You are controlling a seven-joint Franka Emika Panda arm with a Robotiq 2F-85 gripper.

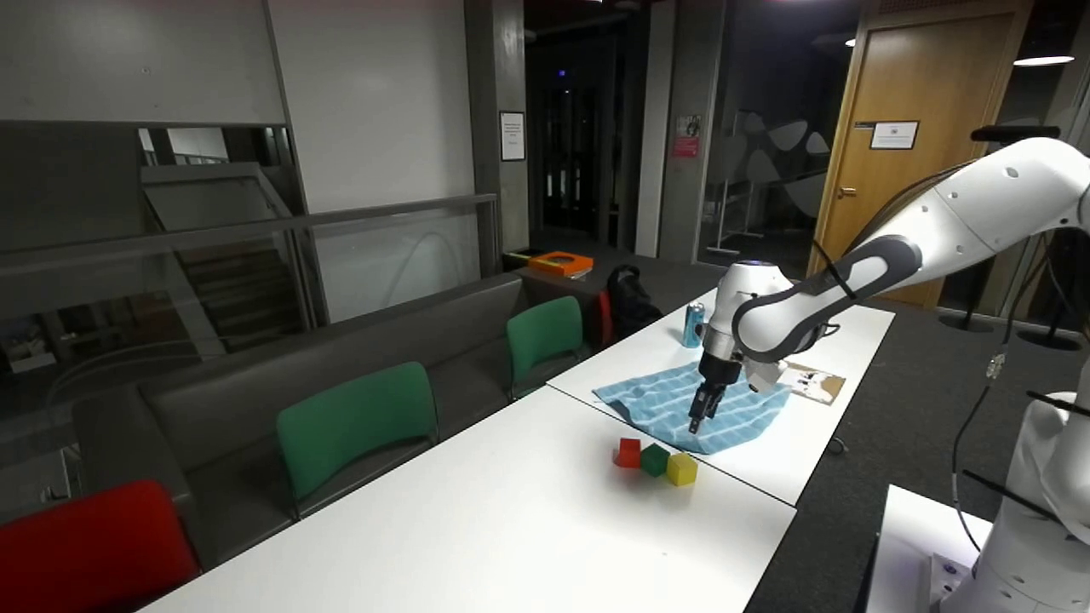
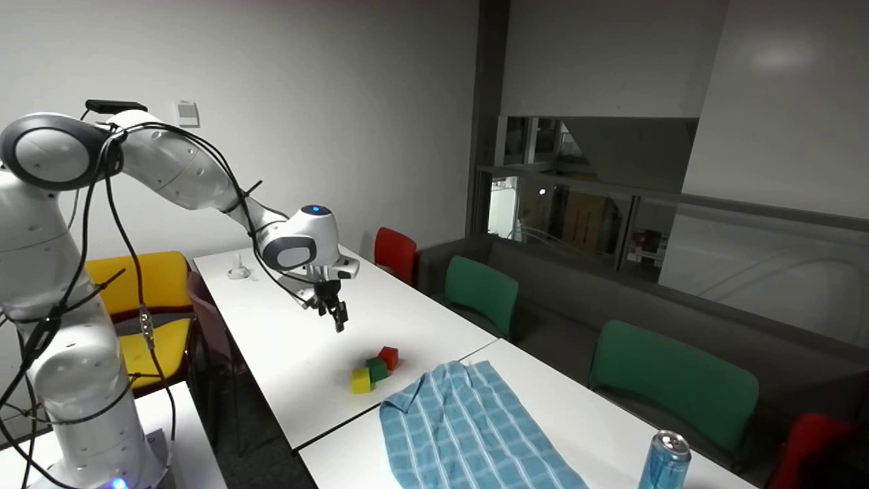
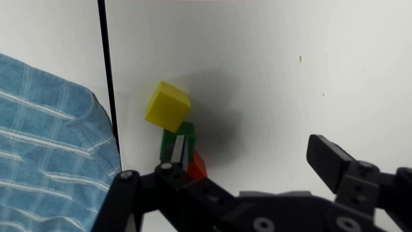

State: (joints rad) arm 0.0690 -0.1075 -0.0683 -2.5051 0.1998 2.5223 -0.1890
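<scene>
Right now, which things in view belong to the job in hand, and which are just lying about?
Likely part of the job, being nearest the open, empty gripper:
yellow cube
green cube
red cube

Apparently just lying about:
blue striped cloth, though close to the cubes
blue can
flat white-and-brown item

Yellow cube, green cube, red cube. The cloth is blue with white stripes (fainter pale bands cross them), the can blue too. The gripper is black, the arm white and grey, the tables white.
</scene>
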